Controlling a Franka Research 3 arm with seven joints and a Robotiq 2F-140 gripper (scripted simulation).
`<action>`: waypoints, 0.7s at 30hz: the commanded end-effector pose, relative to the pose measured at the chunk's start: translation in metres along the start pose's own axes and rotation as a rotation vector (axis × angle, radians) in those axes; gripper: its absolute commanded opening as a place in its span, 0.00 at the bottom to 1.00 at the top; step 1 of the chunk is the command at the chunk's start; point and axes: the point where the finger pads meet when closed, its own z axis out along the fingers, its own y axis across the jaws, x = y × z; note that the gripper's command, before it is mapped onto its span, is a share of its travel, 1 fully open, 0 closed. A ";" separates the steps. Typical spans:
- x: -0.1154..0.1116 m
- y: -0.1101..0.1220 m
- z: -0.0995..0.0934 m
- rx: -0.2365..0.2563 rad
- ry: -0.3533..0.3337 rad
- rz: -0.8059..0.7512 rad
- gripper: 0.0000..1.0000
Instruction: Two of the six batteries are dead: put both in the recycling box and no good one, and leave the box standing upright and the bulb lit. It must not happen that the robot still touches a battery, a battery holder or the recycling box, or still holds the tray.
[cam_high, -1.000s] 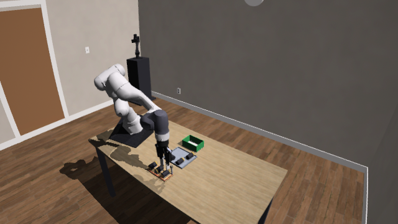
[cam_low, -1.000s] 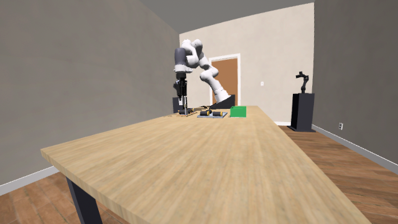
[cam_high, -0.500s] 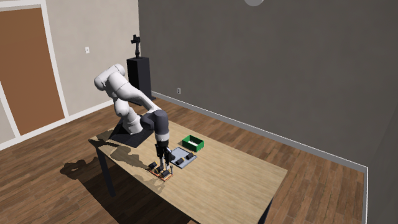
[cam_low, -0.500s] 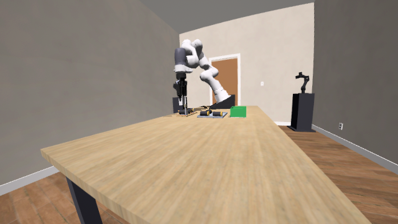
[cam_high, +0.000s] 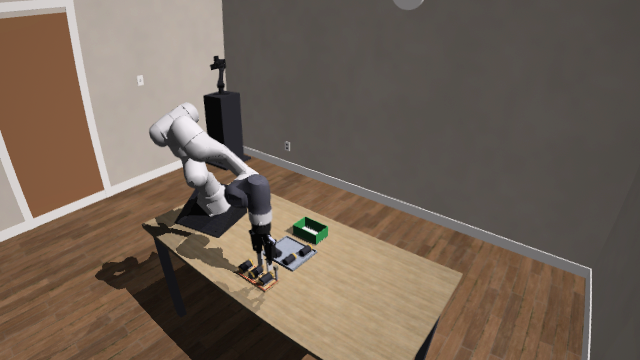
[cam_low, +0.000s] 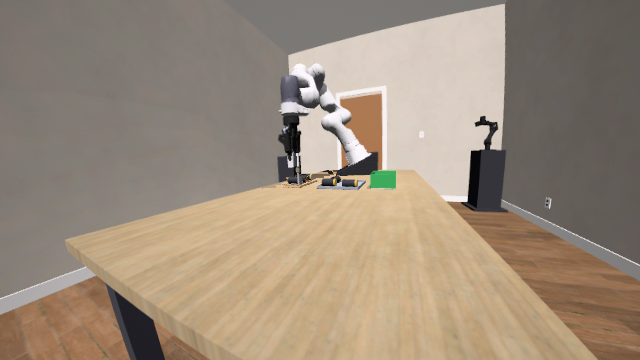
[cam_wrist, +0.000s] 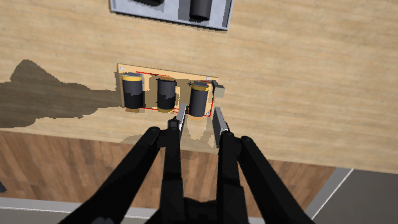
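The white arm (cam_high: 192, 136) (cam_low: 311, 92) is bent and reaches to the battery board (cam_high: 265, 288) (cam_low: 308, 184) (cam_wrist: 121, 71). Its gripper (cam_high: 264, 266) (cam_low: 295, 175) (cam_wrist: 199, 112) points down at this board, fingers partly open, gripping nothing.

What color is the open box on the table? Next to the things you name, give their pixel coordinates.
Green (cam_high: 318, 237) (cam_low: 383, 180), which shows best in the top view.

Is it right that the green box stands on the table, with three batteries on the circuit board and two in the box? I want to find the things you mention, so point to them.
Not the two in the box: the top view shows two batteries (cam_high: 289, 259) (cam_low: 329, 182) and (cam_high: 305, 250) (cam_low: 349, 183) lying on the grey tray (cam_high: 295, 268) (cam_low: 341, 188).
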 end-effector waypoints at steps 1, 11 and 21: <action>-0.001 0.000 -0.020 0.005 -0.006 0.011 0.29; 0.000 -0.001 -0.035 0.005 -0.006 0.011 0.29; 0.000 -0.002 -0.035 0.005 -0.006 0.011 0.29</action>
